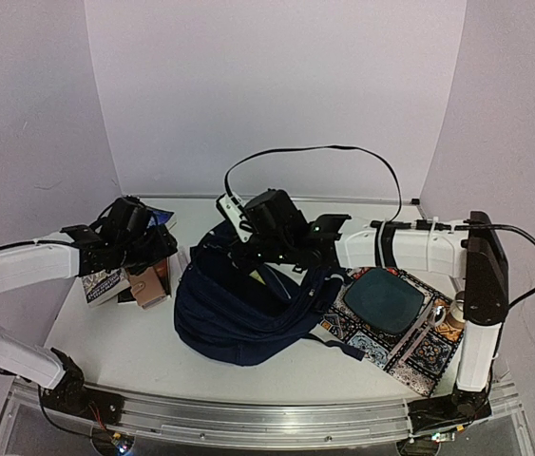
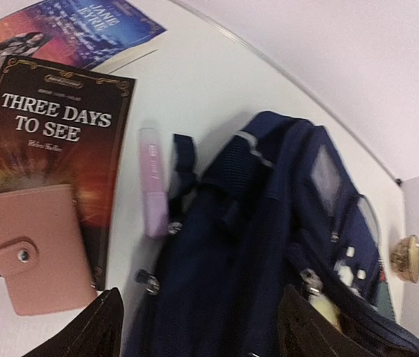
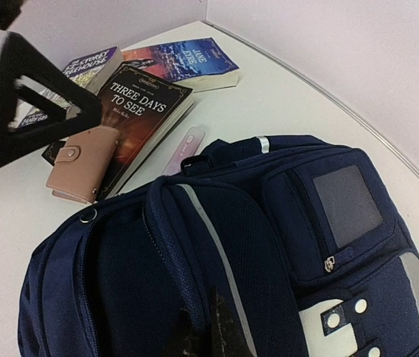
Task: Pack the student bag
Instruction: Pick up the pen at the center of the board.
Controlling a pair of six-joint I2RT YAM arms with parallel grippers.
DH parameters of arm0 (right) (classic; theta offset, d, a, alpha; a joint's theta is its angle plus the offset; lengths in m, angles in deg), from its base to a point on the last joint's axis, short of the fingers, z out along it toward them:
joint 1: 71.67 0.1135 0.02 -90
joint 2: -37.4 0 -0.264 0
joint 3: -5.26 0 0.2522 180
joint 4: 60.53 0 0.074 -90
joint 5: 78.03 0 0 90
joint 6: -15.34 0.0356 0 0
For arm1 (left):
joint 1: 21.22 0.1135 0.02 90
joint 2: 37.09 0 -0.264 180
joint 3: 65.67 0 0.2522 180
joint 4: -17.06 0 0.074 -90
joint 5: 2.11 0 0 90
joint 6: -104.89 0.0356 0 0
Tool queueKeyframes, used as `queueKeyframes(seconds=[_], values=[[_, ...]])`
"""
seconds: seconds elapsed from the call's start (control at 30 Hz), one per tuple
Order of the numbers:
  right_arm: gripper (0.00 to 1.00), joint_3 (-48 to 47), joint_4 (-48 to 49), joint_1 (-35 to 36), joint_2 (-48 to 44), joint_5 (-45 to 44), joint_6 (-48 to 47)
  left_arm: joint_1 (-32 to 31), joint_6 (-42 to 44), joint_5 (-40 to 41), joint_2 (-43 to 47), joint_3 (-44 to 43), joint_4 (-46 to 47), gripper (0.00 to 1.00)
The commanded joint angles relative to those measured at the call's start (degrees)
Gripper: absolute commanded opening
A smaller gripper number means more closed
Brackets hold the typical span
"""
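The student bag (image 1: pixel 238 318) is a dark navy backpack lying mid-table, with a white stripe (image 3: pixel 220 256) and a grey-blue panel (image 3: pixel 347 204). My right gripper (image 3: pixel 209 332) hangs over its top and is shut on the bag's piped zipper rim, holding that edge up. My left gripper (image 2: pixel 198 316) is open above the bag's left side and the table beside it. Its fingers (image 2: pixel 94 327) stand wide apart with nothing held between them. In the top view the left gripper (image 1: pixel 148 249) is over the books and the right gripper (image 1: pixel 265 249) is over the bag.
Left of the bag lie a "Three Days to See" book (image 2: pixel 53 149) with a pink wallet (image 2: pixel 38 256) on it, a pink pen case (image 2: pixel 152 182) and a Jane Eyre book (image 3: pixel 187 59). A patterned mat (image 1: pixel 410 356) with a dark pad (image 1: pixel 384 299) lies to the right, beside a round brass object (image 2: pixel 405 258).
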Motion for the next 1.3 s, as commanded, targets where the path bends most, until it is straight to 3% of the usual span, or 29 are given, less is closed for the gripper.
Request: queueKeyframes(seconds=[0.0,0.37,0.53,1.07,1.27], values=[[0.00,2.11,1.92,-0.57,-5.49,-0.87,0.85,4.49,6.17,-2.54,-7.51,-5.21,-2.06,0.69],[0.00,3.38,2.78,-0.59,-5.85,-0.09,1.12,10.30,10.62,-7.20,-27.66,-19.29,-1.99,0.50],[0.00,2.74,3.00,-0.61,-5.53,0.18,0.78,11.04,11.00,-8.84,-35.17,-23.51,-2.00,0.46],[0.00,1.67,3.34,-0.59,-4.63,0.44,0.33,12.61,12.32,-10.60,-47.83,-29.70,-3.94,0.39],[0.00,1.68,3.54,-0.63,-4.55,0.54,0.38,12.69,12.85,-10.86,-49.31,-31.07,-6.13,0.26]])
